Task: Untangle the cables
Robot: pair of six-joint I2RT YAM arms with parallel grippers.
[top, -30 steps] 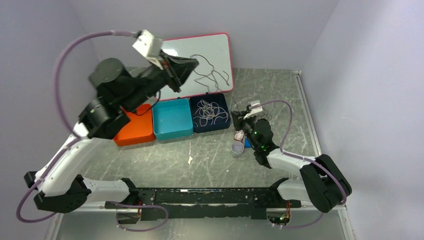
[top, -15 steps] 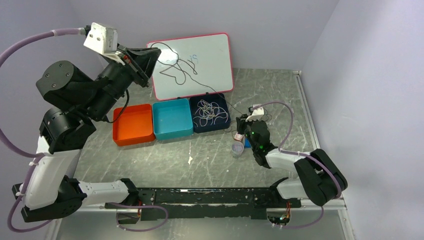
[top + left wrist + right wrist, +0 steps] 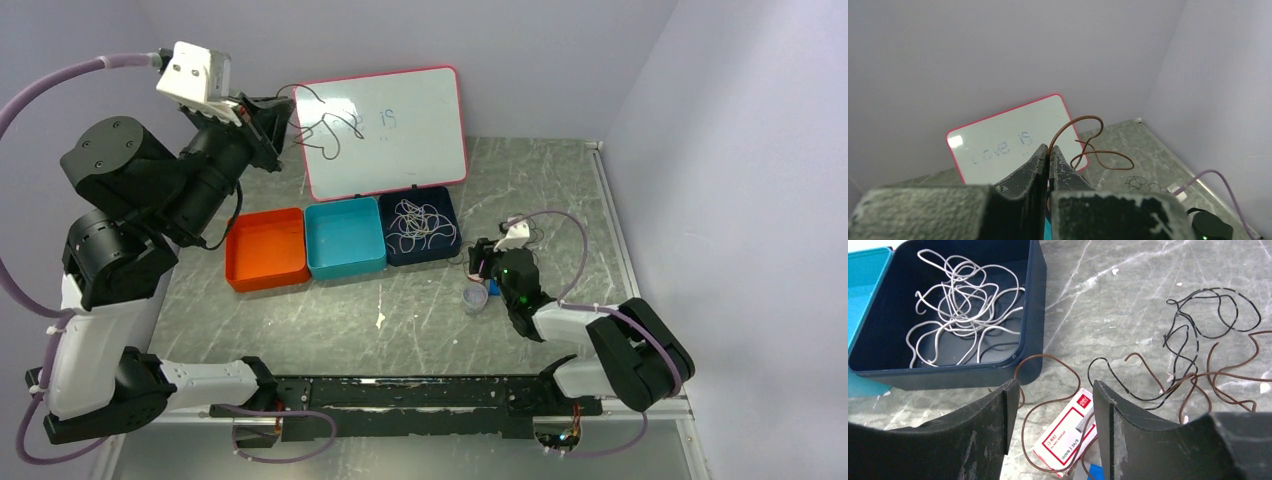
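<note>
The left arm (image 3: 110, 175) stood folded high in the upper left of the top view. The left gripper (image 3: 1049, 152) had its jaws pressed together on a thin brown cable (image 3: 1083, 117). The right arm (image 3: 560, 325) stretched low at right of centre, and the right gripper (image 3: 1054, 400) pointed nearly level to the left with its jaws apart.

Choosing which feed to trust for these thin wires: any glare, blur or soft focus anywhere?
Left wrist: held brown wire crisp, left end effector dark and soft up close, a glare spot on the whiteboard corner. Right wrist: evenly lit, black wire and grey wires sharp. Top external: no blur, but the wires read hair-thin.
</note>
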